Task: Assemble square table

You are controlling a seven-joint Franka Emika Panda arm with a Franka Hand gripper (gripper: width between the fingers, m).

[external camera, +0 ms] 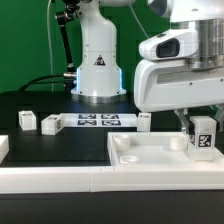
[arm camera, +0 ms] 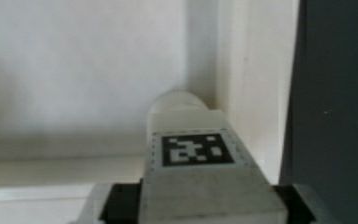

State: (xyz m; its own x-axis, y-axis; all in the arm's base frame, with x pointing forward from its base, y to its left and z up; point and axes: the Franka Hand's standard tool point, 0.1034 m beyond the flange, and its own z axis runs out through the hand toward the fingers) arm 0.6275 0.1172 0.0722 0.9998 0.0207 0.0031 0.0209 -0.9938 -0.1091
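Observation:
The white square slab (external camera: 165,156) lies flat on the black table at the exterior view's right, rim up. My gripper (external camera: 201,128) is shut on a white tagged leg (external camera: 203,138) and holds it upright over the slab's right corner, its lower end at or just above the surface. In the wrist view the leg (arm camera: 197,150) runs from between the fingers (arm camera: 123,203) down to the slab's inner corner (arm camera: 208,85). Three more legs rest behind: two (external camera: 27,121) (external camera: 52,124) at the left and one (external camera: 145,121) near the middle.
The marker board (external camera: 97,122) lies flat at the back, before the white robot base (external camera: 98,60). A long white rail (external camera: 90,180) runs along the front edge. A white piece (external camera: 3,148) sits at the far left.

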